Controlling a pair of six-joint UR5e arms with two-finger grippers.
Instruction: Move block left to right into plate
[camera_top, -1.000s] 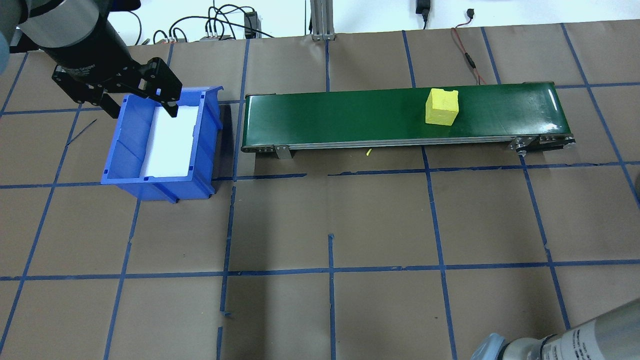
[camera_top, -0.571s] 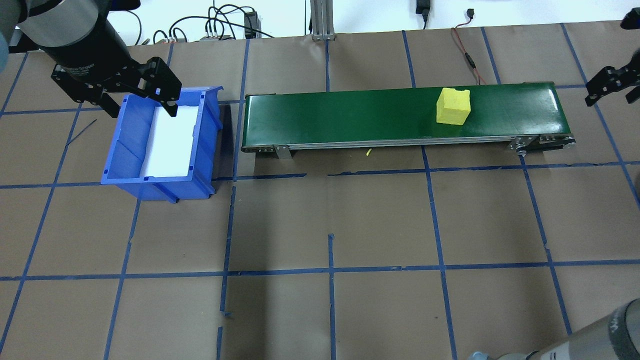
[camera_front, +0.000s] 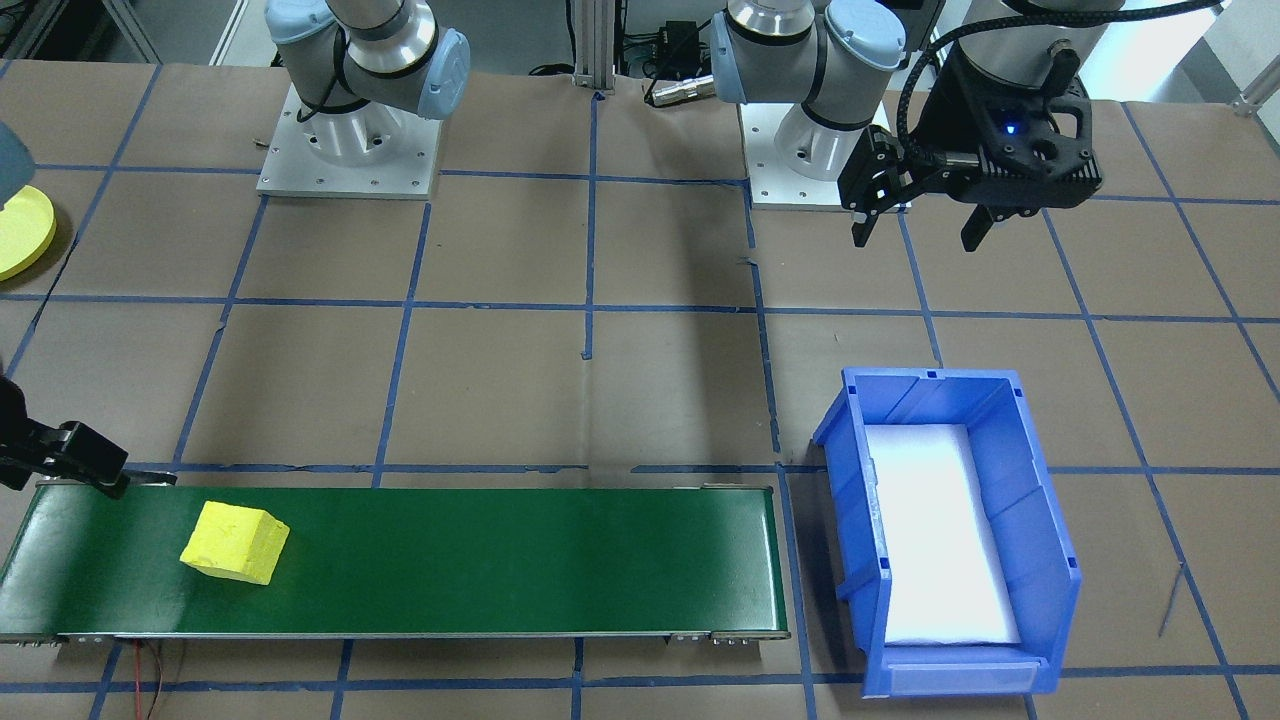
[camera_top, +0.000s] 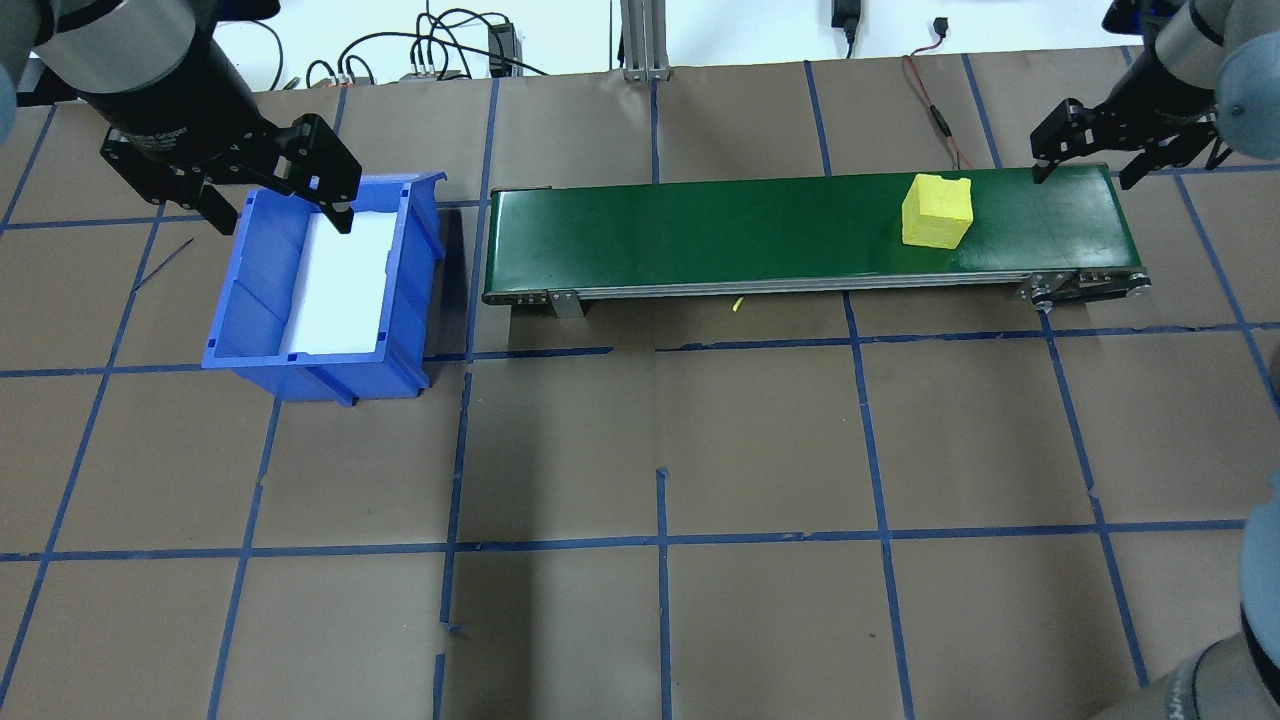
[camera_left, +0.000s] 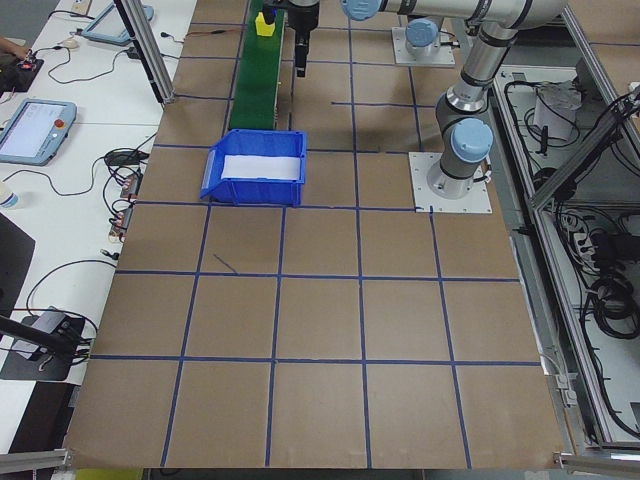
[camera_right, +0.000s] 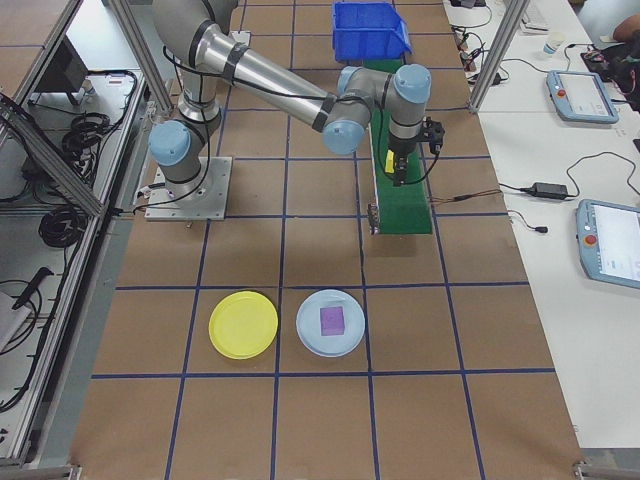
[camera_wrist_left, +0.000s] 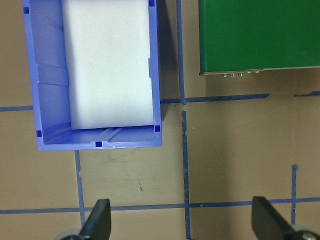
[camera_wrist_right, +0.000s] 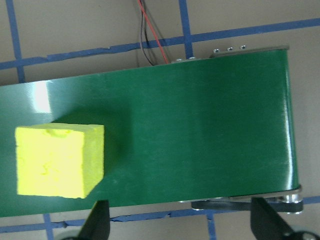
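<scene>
A yellow block (camera_top: 937, 210) (camera_front: 235, 542) (camera_wrist_right: 57, 161) rides on the green conveyor belt (camera_top: 700, 235) (camera_front: 500, 560), close to its right end. My right gripper (camera_top: 1085, 176) (camera_wrist_right: 180, 225) hovers open above that end, just right of the block, touching nothing. The yellow plate (camera_right: 243, 324) (camera_front: 20, 232) lies on the table far to the robot's right, apart from the belt. My left gripper (camera_top: 280, 208) (camera_front: 917, 238) (camera_wrist_left: 182, 225) hangs open and empty over the near rim of the blue bin (camera_top: 250, 290).
The blue bin (camera_front: 1040, 520) with a white liner stands off the belt's left end. A pale blue plate (camera_right: 330, 322) holding a purple cube sits beside the yellow plate. Cables run along the table's far edge.
The block has travelled rightwards along the belt. My right gripper has come in from the right edge to above the belt's right end. The left arm stayed put.
</scene>
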